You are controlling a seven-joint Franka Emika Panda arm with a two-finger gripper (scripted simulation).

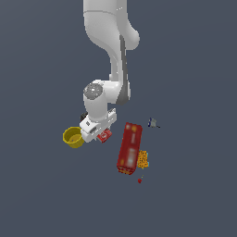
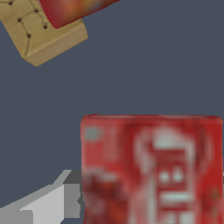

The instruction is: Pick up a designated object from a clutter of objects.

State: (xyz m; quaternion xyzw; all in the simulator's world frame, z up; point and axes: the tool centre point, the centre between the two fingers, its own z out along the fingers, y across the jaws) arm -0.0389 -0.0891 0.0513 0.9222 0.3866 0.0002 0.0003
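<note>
Exterior view showed the white arm reaching down over a dark grey floor, its gripper (image 1: 94,131) set low just beside a yellow bowl (image 1: 73,137), which sat at nine o'clock from it. The small red box (image 1: 105,135) peeked out at the gripper's three o'clock side, touching or very nearly touching it, a flat red piece with pale marks on its face. Whether the jaws were wide, narrow or closed on the box could not be told from here. At four o'clock from the box, a little apart, lay the long red carton (image 1: 129,148), with an orange patterned piece (image 1: 143,159) against its lower right edge and a tiny red bit (image 1: 140,180) below that. A small grey-blue bit (image 1: 153,123) lay near the carton's top end, at about two o'clock.

Wrist view showed the small red box (image 2: 153,170) very close, red with blurred white lettering too smeared to read. A grey finger (image 2: 46,205) showed beside its edge. A tan patterned piece (image 2: 41,37) lay well apart, partly under a red carton end (image 2: 74,8).
</note>
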